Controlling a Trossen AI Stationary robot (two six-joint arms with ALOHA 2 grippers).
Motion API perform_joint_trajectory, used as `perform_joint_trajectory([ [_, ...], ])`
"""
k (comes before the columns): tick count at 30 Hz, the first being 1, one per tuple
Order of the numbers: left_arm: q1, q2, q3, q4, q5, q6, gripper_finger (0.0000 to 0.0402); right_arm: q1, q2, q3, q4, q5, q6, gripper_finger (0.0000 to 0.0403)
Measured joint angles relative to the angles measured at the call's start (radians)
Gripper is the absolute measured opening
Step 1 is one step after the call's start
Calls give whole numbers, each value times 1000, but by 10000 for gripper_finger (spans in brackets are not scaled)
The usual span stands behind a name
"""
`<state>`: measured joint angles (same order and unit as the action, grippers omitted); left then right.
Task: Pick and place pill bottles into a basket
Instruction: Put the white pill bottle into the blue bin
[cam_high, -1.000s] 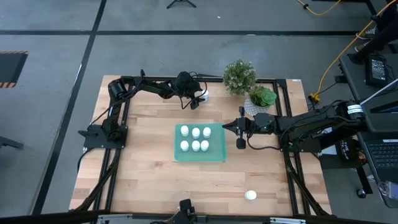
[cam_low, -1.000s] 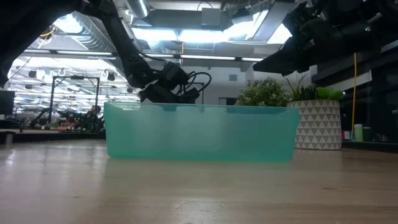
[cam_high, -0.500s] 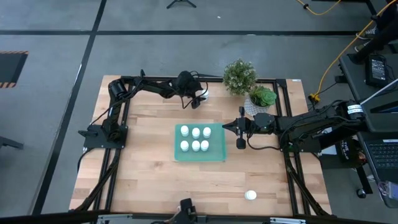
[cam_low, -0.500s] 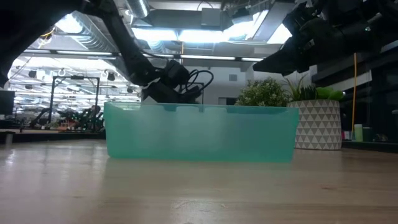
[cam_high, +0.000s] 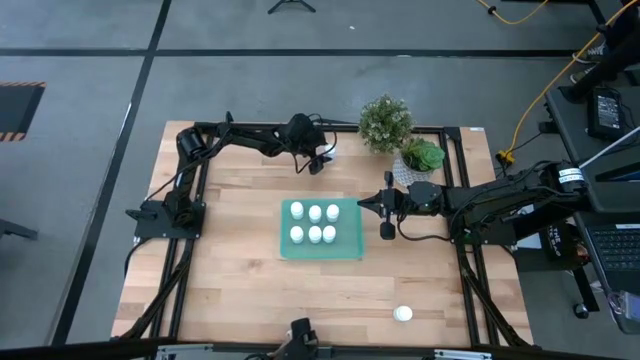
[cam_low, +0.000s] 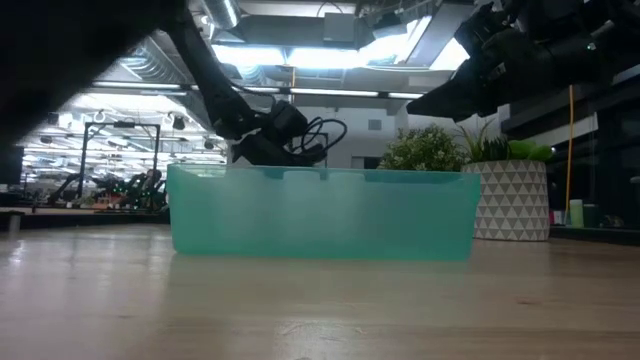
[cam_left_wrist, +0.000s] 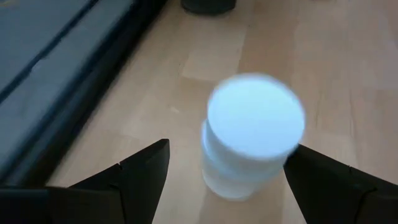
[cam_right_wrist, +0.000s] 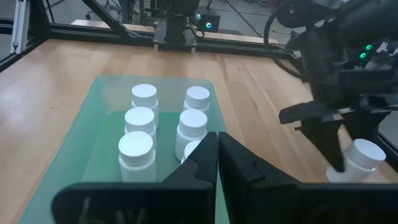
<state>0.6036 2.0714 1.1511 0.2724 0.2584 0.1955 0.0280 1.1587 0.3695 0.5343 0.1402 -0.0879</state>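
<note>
The teal basket sits mid-table with several white pill bottles standing upright in it. Another pill bottle stands upright on the wood near the table's far edge. My left gripper is open there, one finger on either side of this bottle, with a gap showing only at the left side in its wrist view. My right gripper is shut and hovers just right of the basket, holding nothing; its closed fingers point over the basket. A further pill bottle stands near the front right corner.
Two potted plants stand at the far right, close to my left gripper's bottle. A black frame rail runs along the table's far edge beside that bottle. In the low view, the basket wall hides the bottles.
</note>
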Motion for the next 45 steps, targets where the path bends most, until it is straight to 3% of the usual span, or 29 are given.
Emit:
perform_joint_trajectory([
  [16, -1, 15, 24, -7, -30, 27, 296, 0, 0, 0, 2, 0, -3, 17],
  [22, -1, 15, 24, -8, 2, 38, 262, 0, 0, 0, 2, 0, -3, 17],
  [31, -1, 15, 23, -8, 2, 61, 171, 0, 0, 0, 1, 0, -3, 16],
  [45, 0, 3, 25, -82, 7, 78, 170, 0, 0, 0, -31, 0, 4, 16],
])
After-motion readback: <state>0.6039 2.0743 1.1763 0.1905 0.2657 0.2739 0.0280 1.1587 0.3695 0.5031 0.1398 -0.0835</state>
